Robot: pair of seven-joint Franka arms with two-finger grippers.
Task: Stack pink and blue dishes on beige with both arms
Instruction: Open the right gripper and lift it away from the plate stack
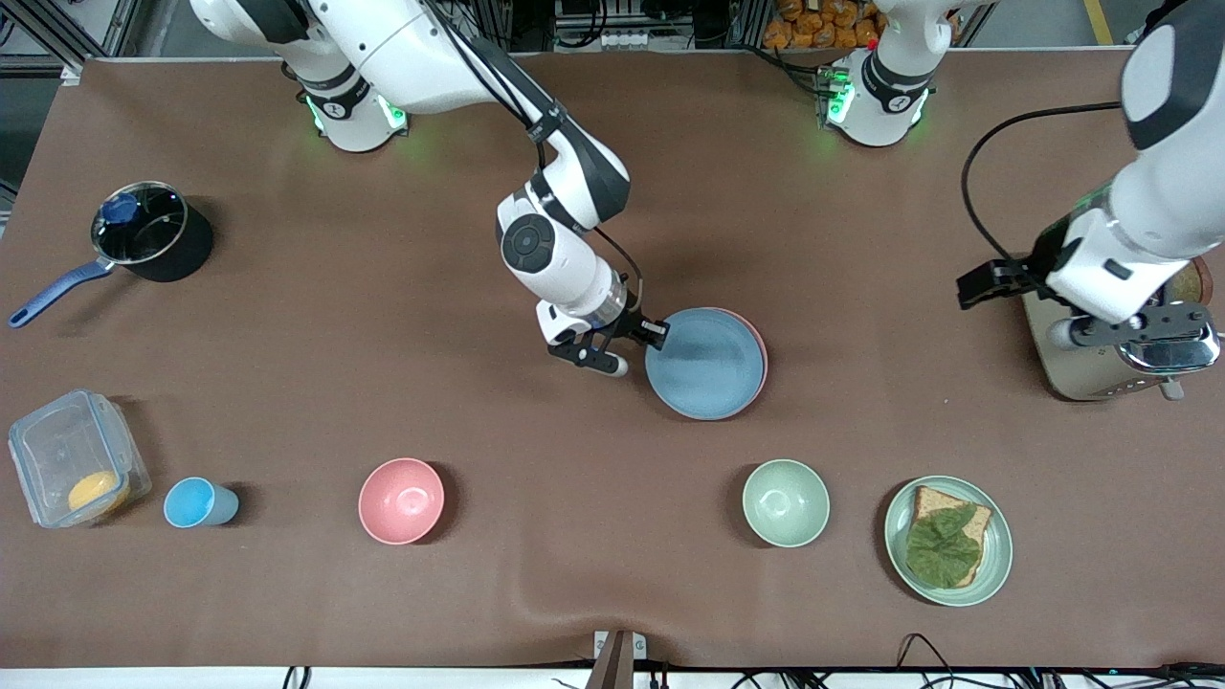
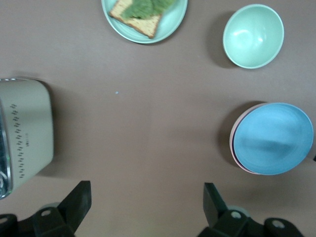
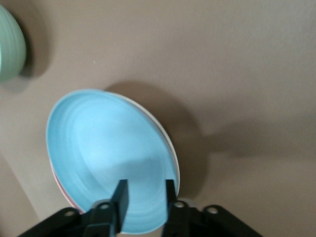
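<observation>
Blue plate (image 1: 706,366) sits on top of the stack, mid-table. The pink plate (image 1: 761,354) is directly under it, with only its rim peeking out. In the right wrist view a pale cream edge also shows below; that's the beige plate (image 3: 173,158), mostly hidden. The stack is farther from the front camera than the green bowl (image 1: 786,502).

My right gripper (image 1: 636,349) is at the blue plate's rim on the side toward the right arm's end. Its fingers (image 3: 121,195) are parted, with plate surface showing between them and nothing clamped.

My left gripper (image 2: 145,193) waits with jaws spread wide and empty over bare table (image 1: 383,287), between the stack and the toaster (image 2: 27,133).

In the row nearest the front camera are the green plate (image 1: 900,545) with bread and a leaf, the green bowl, the pink bowl (image 1: 401,500), the blue cup (image 1: 196,503) and a clear container (image 1: 72,459). A black pot (image 1: 148,230) is near the right arm's base.
</observation>
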